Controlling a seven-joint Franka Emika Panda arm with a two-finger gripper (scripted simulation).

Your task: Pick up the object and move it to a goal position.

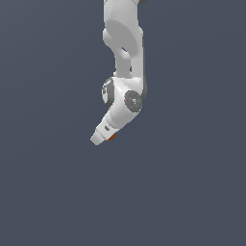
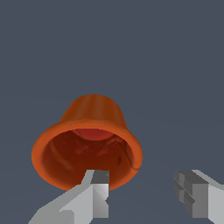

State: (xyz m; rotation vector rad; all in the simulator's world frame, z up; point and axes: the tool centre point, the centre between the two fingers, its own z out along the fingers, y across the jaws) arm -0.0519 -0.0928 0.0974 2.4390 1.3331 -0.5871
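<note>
Gripper (image 2: 146, 197) open, holding nothing; one finger (image 2: 94, 197) overlaps the object (image 2: 87, 144) rim (cup-like, hollow). Risk: closing off-centre could clip the rim and knock it away.

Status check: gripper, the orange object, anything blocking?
Gripper open, holding nothing. Orange cup-like object upright, hollow rim toward the wrist camera; one finger in front of its rim, the other clear beside it. Nothing else in view.
</note>
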